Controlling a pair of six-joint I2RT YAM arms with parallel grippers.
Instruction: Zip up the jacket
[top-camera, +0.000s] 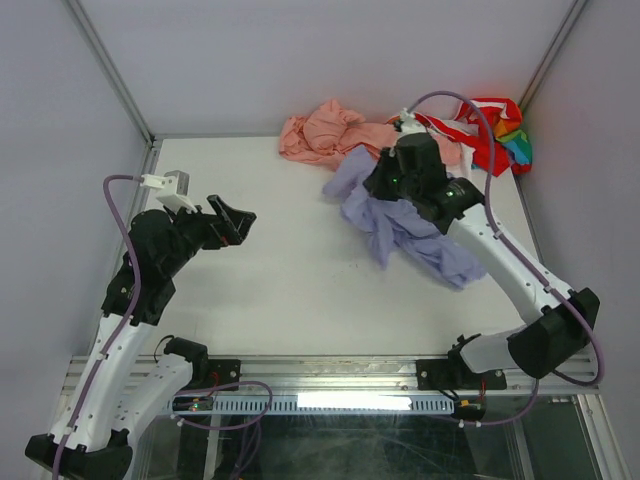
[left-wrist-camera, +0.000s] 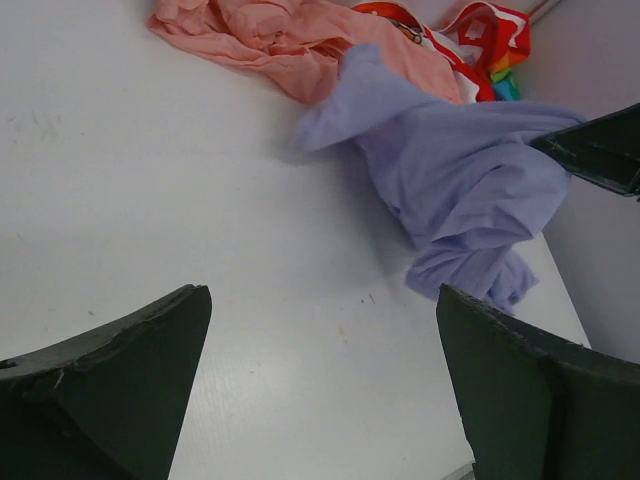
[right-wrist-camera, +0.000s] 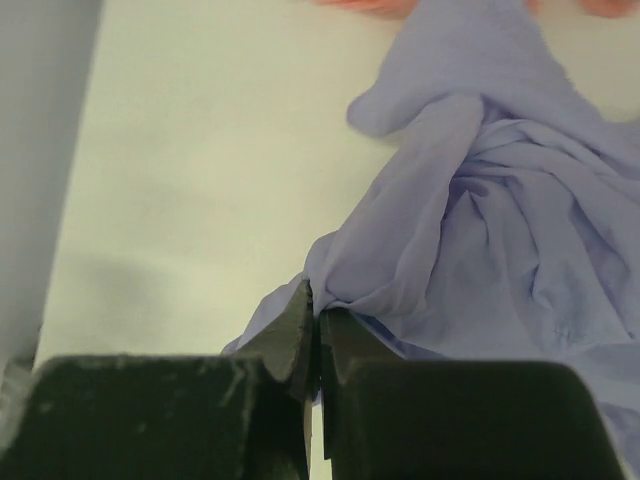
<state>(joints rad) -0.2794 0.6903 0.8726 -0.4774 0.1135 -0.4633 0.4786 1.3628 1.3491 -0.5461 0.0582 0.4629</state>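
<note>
We see the table (top-camera: 280, 290) with the jacket (top-camera: 400, 235) hanging from our right gripper over its right part. It is near the pink garment (top-camera: 320, 130) and the multicoloured garment (top-camera: 500, 130) at the back. No zipper shows in any view, so we judge the task barely begun: the jacket needs spreading flat, its front edges found and joined, then zipped. Our right gripper (right-wrist-camera: 318, 315) is pinched closed on a fold of the jacket. Our left gripper (left-wrist-camera: 318, 300) hangs with jaws wide apart over bare table, holding nothing.
</note>
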